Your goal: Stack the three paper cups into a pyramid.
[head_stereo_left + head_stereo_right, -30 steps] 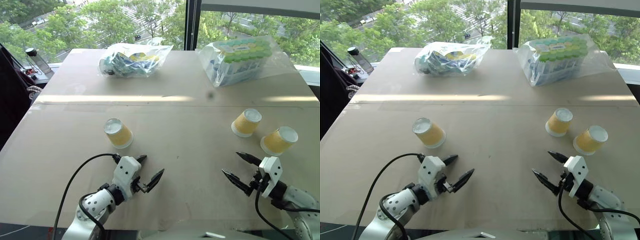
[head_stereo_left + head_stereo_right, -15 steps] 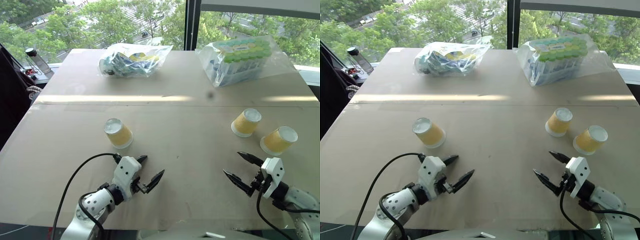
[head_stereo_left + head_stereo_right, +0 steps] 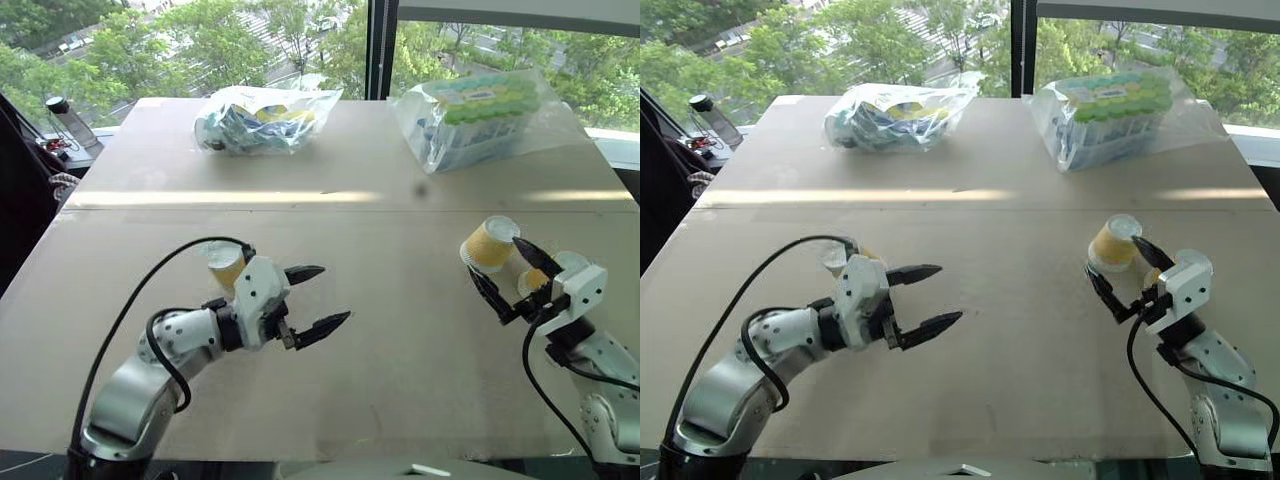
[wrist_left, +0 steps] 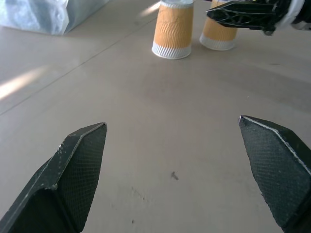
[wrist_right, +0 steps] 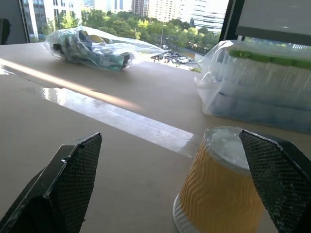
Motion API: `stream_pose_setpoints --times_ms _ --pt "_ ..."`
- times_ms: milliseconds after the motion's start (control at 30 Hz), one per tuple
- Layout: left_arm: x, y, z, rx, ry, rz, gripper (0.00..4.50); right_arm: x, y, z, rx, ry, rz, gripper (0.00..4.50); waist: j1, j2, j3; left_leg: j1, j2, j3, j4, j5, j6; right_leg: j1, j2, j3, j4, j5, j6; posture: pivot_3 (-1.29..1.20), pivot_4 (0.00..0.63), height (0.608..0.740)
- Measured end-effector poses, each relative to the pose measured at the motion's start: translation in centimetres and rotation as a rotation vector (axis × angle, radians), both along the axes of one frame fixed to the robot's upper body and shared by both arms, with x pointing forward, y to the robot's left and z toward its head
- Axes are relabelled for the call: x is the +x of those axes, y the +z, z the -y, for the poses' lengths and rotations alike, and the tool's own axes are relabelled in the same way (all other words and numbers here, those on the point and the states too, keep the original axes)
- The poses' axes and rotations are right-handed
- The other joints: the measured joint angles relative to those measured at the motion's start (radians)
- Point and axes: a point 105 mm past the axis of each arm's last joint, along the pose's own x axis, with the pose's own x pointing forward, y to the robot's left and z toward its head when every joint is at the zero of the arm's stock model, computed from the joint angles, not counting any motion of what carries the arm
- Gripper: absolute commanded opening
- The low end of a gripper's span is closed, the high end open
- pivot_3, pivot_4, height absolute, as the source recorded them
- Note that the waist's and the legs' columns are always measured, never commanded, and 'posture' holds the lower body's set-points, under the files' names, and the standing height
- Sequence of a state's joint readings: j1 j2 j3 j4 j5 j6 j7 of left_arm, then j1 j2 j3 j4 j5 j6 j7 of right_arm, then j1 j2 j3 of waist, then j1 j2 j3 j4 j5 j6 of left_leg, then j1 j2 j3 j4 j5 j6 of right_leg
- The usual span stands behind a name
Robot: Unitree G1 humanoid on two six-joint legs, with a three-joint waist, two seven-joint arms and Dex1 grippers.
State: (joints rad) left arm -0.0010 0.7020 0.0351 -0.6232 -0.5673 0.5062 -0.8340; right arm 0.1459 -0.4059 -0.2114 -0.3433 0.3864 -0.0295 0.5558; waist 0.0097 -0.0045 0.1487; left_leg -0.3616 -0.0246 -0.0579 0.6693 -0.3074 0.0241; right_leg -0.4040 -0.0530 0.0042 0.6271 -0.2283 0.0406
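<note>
Three cups stand upside down on the table (image 3: 400, 330), none stacked. One cup (image 3: 226, 266) sits just behind the left gripper (image 3: 311, 299), partly hidden by it. The other two sit together by the right gripper (image 3: 510, 272): one (image 3: 487, 245) just beyond its fingers, the next (image 3: 535, 280) behind the fingers. Both grippers hang above the table with jaws spread wide, holding nothing. Two plastic bags lie far beyond them, one (image 3: 262, 118) left, one (image 3: 480, 115) right.
</note>
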Motion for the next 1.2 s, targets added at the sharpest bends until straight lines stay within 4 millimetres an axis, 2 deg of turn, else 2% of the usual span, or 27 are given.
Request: stream_pose_setpoints --times_ms 133,233,333,467,700,833,1200 --pt "0.2 1.5 0.6 0.004 -0.07 0.002 4.46 0.8 0.2 0.6 0.019 -0.082 -0.029 4.5 0.005 0.0 0.0 -0.001 -0.001 -0.001 0.0 0.0 0.0 0.0 0.001 -0.001 0.0 0.0 0.0 0.0 0.15 0.74" --pt "0.0 2.9 1.2 0.005 -0.152 0.003 4.46 -0.5 -0.3 2.3 0.022 -0.165 -0.04 4.5 0.012 0.0 0.0 -0.002 -0.002 -0.002 0.0 0.0 0.0 0.0 0.002 -0.002 0.0 0.0 0.0 0.0 0.15 0.74" --pt "-0.4 3.3 1.8 0.006 -0.219 -0.018 4.46 -2.0 -0.5 4.6 0.013 -0.278 -0.045 4.5 0.003 0.0 0.001 -0.002 -0.003 0.0 0.0 0.0 0.0 0.0 0.001 0.001 0.0 0.0 0.001 0.0 0.15 0.74" --pt "-0.8 3.6 2.9 0.014 -0.302 -0.034 4.46 -3.3 0.0 6.4 0.007 -0.373 -0.023 4.5 -0.003 0.0 0.001 0.0 -0.002 0.002 0.0 0.0 0.0 0.0 0.004 0.003 0.0 0.0 0.001 0.0 0.15 0.74" --pt "-1.1 3.5 3.6 0.026 -0.35 -0.047 4.46 -3.3 -0.4 7.2 0.071 -0.427 -0.035 4.5 -0.008 0.0 0.0 0.003 0.0 0.004 0.0 -0.001 0.002 0.0 0.006 0.007 0.004 0.0 0.0 0.0 0.15 0.74" --pt "-1.3 2.8 3.7 0.027 -0.351 -0.073 4.46 -3.0 -1.5 7.4 0.097 -0.424 -0.085 4.5 -0.011 0.0 0.001 0.002 0.0 0.005 0.0 0.0 0.001 0.0 0.006 0.008 0.004 0.0 0.0 0.0 0.15 0.74" --pt "-0.4 3.6 4.0 0.016 -0.299 0.023 4.46 -2.3 -2.9 7.6 0.168 -0.376 -0.161 4.5 -0.012 0.0 0.001 0.002 0.0 0.005 0.0 0.0 0.001 0.0 0.006 0.008 0.004 0.0 0.0 0.0 0.15 0.74"
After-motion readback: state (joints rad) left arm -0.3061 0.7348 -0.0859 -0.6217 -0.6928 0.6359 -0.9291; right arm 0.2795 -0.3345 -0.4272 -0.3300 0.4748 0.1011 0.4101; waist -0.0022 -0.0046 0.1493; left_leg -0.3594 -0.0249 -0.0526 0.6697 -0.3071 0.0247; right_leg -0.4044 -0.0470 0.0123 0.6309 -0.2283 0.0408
